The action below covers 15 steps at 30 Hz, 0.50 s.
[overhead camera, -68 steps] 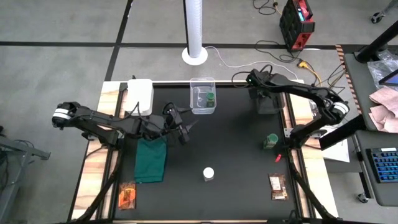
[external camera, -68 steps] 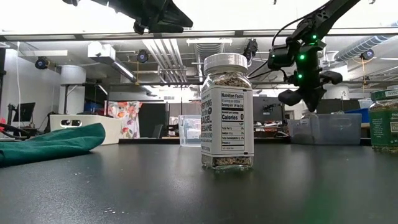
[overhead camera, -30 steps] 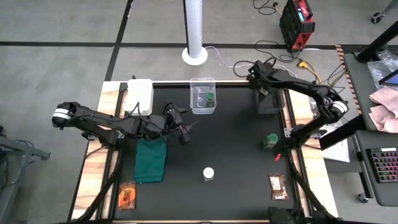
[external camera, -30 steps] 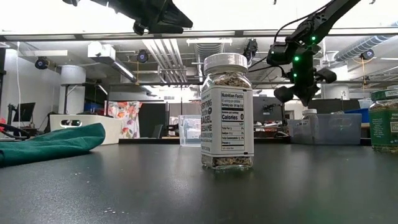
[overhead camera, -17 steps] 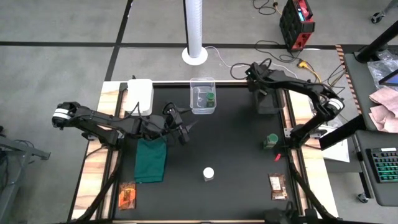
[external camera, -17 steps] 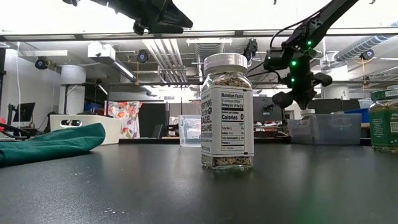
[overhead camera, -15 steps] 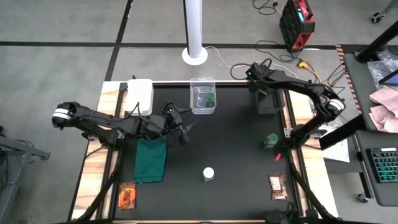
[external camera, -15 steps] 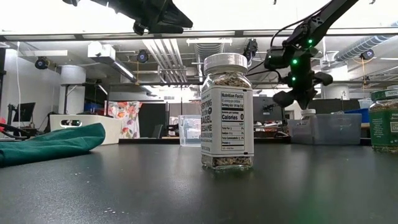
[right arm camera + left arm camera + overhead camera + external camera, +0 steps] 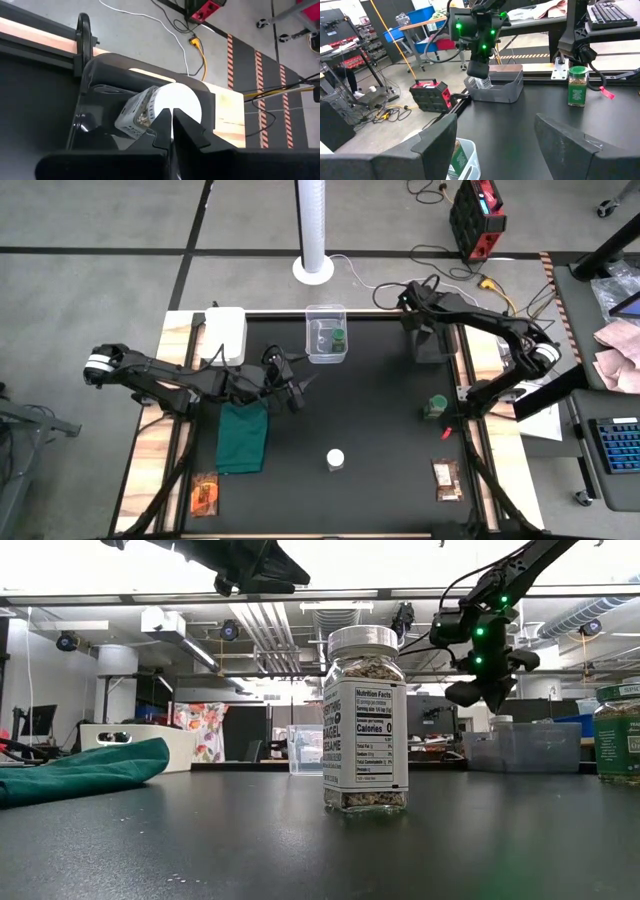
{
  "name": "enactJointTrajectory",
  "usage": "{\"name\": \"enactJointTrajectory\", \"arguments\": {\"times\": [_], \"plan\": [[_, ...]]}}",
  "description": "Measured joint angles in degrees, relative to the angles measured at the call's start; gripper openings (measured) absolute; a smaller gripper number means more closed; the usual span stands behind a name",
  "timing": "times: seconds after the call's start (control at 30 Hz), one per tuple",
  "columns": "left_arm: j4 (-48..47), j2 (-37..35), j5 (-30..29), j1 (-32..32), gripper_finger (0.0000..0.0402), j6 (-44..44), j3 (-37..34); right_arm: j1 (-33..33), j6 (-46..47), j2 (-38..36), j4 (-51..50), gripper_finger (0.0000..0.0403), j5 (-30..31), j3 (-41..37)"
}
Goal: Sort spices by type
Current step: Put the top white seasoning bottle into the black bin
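The right pincer (image 9: 411,302) is hanging over the dark grey plastic bin (image 9: 434,342) at the counter's (image 9: 380,430) two o'clock corner, its fingers pressed together and pinching nothing. Its wrist view is looking straight down on a clear jar with a white lid (image 9: 159,111) lying tilted on its side inside that bin, just past the closed fingertips.

The left pincer (image 9: 297,392) is hovering toward ten o'clock from the counter's centre, its fingers spread wide and empty, just off the one o'clock corner of the dark green cloth (image 9: 243,437).

A second clear jar with a white lid (image 9: 336,459) is standing upright at about six o'clock from the centre; the low view is showing it full of seeds, label facing the camera. One green-lidded jar (image 9: 339,337) is sitting inside the clear plastic box (image 9: 325,313) at twelve o'clock. The other green-lidded jar (image 9: 437,407) is standing upright near the counter's three o'clock edge. A flat orange-brown packet (image 9: 205,494) is lying at the seven o'clock corner, on the black tabletop below the cloth. A darker brown flat packet (image 9: 446,480) is lying at the five o'clock corner. A white rectangular box (image 9: 226,332) is resting at the eleven o'clock corner.
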Motion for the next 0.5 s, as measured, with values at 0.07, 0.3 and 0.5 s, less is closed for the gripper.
{"name": "enactJointTrajectory", "arguments": {"times": [0.07, 0.3, 0.5], "plan": [[0.0, 0.0, 0.0, 0.0, 0.0249, 0.0, 0.0, 0.2, 1.1, 0.0, -0.3, 0.0009, 0.0, 0.0], [0.0, 0.0, 0.0, 0.0, 0.0249, 0.0, 0.0, 0.5, 6.8, 0.0, -5.8, 0.0009, -7.7, 0.0], [0.0, 0.0, 0.0, 0.0, 0.0249, 0.0, 0.0, 0.4, 9.0, 0.7, -6.5, 0.0009, -3.1, -0.2]]}}
